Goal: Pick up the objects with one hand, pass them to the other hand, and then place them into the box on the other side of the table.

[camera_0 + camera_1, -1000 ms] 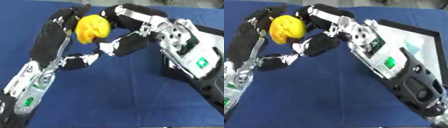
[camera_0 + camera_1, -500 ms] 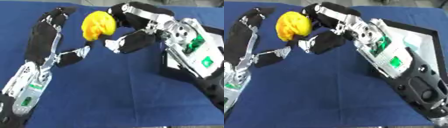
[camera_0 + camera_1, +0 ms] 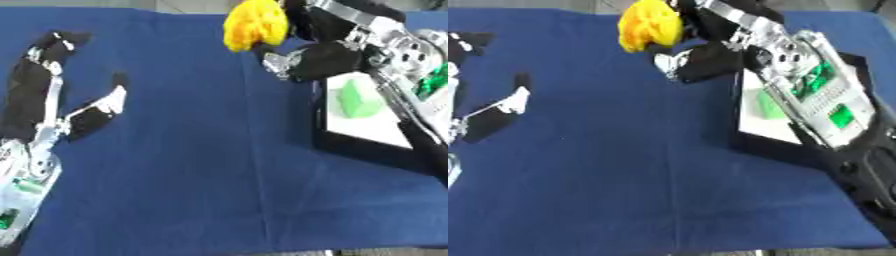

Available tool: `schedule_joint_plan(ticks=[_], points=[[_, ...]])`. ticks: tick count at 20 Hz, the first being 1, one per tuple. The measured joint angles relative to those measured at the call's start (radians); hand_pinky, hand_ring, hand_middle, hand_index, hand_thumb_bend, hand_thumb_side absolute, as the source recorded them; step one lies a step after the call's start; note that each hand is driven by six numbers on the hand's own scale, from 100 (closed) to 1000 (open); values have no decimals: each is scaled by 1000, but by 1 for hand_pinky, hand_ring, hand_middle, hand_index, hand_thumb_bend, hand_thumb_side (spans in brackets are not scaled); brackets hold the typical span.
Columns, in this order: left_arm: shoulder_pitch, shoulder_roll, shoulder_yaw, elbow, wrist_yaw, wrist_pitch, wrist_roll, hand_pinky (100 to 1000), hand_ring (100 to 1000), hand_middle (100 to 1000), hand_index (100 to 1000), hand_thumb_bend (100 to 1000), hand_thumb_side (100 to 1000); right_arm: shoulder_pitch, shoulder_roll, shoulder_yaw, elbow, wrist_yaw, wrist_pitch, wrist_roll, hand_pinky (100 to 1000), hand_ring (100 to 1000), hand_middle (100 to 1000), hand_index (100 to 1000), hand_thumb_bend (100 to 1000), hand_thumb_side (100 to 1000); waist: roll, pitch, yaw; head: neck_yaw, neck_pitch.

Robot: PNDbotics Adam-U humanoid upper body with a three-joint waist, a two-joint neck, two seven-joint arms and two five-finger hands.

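two hands show in the left eye view. the right hand [image 3: 306, 30] is up near the far edge of the blue table [image 3: 201, 165], its fingers curled round a yellow object [image 3: 254, 22] that is lifted clear of the cloth. the left hand [image 3: 66, 95] sits well apart on the left side, fingers bent in an open C, holding nothing. a black-rimmed box [image 3: 367, 125] with a pale floor lies on the right side, and a green block [image 3: 357, 100] already rests inside it. the yellow object hangs left of the box, not yet over it.

in the right eye view the same grasp is clearer: the right hand's thumb lies under the yellow object and the fingers close over its right side. the box is partly hidden by the right forearm. only the fingers and thumb of the left hand appear at the left edge.

by my reading the handover is done and the carry to the box is in hand. the next move calls for swinging the right hand rightward until the yellow object is above the pale floor, beside the green block, then uncurling the fingers.
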Motion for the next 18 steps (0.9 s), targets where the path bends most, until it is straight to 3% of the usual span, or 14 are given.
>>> schedule_joint_plan(ticks=[5,10,18], points=[[30,37,54,-55,64,27,49,823,668,684,806,231,425,126,-94,-75,0,3,-30,-67,851,849,484,551,100,100,7,0,-1,-43,-2],[46,50,96,-100,125,29,87,829,668,687,810,213,440,243,-157,-141,0,51,-24,-152,844,839,482,547,100,100,20,0,-5,-85,-13],[80,58,146,-146,195,17,147,833,669,689,811,209,441,367,-186,-213,36,159,1,-246,836,829,484,545,100,100,47,9,-5,-119,-36]])
